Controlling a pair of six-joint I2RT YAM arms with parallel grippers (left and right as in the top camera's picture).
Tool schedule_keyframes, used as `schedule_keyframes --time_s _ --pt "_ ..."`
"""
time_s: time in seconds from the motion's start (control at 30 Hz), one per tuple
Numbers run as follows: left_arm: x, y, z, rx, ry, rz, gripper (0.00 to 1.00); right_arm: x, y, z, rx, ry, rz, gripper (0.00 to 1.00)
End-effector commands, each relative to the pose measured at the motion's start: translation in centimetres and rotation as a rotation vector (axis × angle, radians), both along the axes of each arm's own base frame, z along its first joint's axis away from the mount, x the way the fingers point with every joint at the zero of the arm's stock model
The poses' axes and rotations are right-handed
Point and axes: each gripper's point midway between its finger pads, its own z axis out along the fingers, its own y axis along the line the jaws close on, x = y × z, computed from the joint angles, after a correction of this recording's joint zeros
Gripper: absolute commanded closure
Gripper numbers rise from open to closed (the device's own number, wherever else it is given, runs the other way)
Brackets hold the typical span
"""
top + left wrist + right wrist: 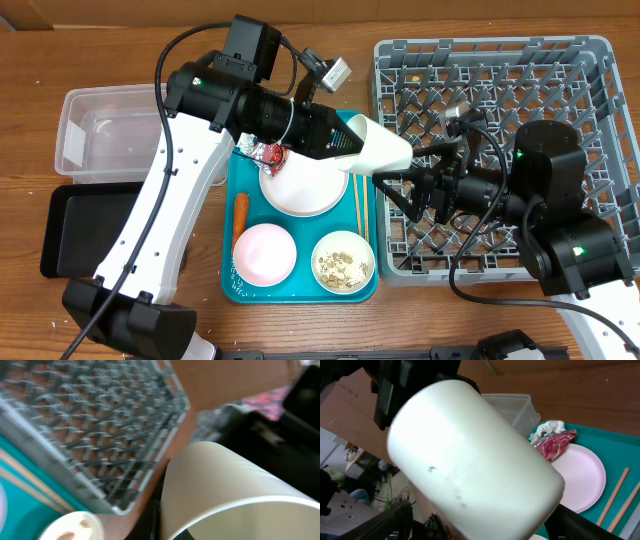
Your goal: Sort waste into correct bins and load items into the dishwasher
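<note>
White, stiff cup (385,148) (likely light, slick) is clamped by the left gripper (350,140) between teal tray (228,290) and dish rack (600,60); its free base is best taken by the right gripper (415,180), spread apart nearby.

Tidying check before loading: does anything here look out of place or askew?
The white cup lies on its side in mid-air, held by the left arm's fingers between the teal tray and the dish rack. A carrot lies loose on the tray, and a red wrapper rests on the plate's edge.
</note>
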Motion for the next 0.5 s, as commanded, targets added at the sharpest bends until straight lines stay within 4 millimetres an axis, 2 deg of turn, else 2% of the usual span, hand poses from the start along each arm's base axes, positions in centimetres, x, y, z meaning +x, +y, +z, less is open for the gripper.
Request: schedule_keyframes --time_s 0.0,0.1,0.2,0.23,0.27,0.3,0.37,0.47 --pt "-1.3 -0.7 2.3 -0.125 0.000 -0.077 0.96 -0.6 0.5 1.8 0.038 -0.039 0.050 0.14" --pt "-1.4 -0.7 2.3 -0.122 0.009 -0.076 0.96 -1.5 1.1 2.9 0.073 -0.088 0.129 0.17" --pt "-1.3 -0.7 2.2 -0.120 0.007 -0.075 0.96 -2.5 1.6 3.8 0.099 -0.141 0.205 0.39" --pt "-1.3 -0.7 2.2 -0.117 0.002 -0.073 0.89 -2.5 1.6 3.8 0.100 -0.143 0.204 0.44" --pt "-1.2 -0.7 2.1 -0.113 -0.004 -0.071 0.69 -2.4 1.6 3.8 0.098 -0.143 0.201 0.45" --pt "-1.0 -0.7 2.1 -0.108 -0.010 -0.067 0.58 -2.3 1.5 3.7 0.095 -0.141 0.196 0.45" --pt "-0.8 -0.6 2.0 -0.104 -0.021 -0.062 0.00 -2.0 1.3 3.4 0.077 -0.132 0.163 0.46" --pt "0.1 0.0 1.7 -0.069 -0.046 -0.029 0.00 -1.1 0.1 2.7 0.023 -0.126 0.055 0.50"
